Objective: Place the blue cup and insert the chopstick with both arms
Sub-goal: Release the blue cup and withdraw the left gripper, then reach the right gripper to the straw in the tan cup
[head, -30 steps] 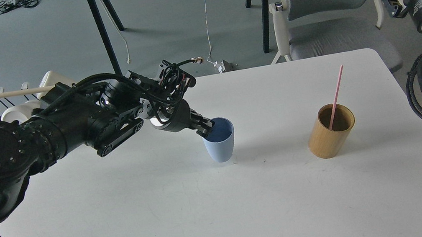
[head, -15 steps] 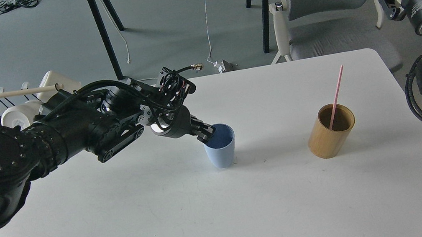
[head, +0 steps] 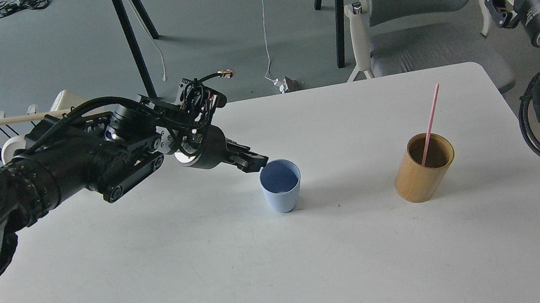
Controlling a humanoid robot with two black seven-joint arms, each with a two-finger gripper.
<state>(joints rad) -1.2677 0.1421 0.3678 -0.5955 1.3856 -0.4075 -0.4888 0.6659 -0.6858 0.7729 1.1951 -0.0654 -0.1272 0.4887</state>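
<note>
On the white table stand two cups: one blue cup and, right of it, one wooden cup holding one pink chopstick.

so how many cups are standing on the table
2. The blue cup stands near the table's middle, just right of the left fingers. The tan wooden cup stands further right, holding the pink chopstick. White mugs hang on a rack behind the left arm; some may be hidden.
</note>
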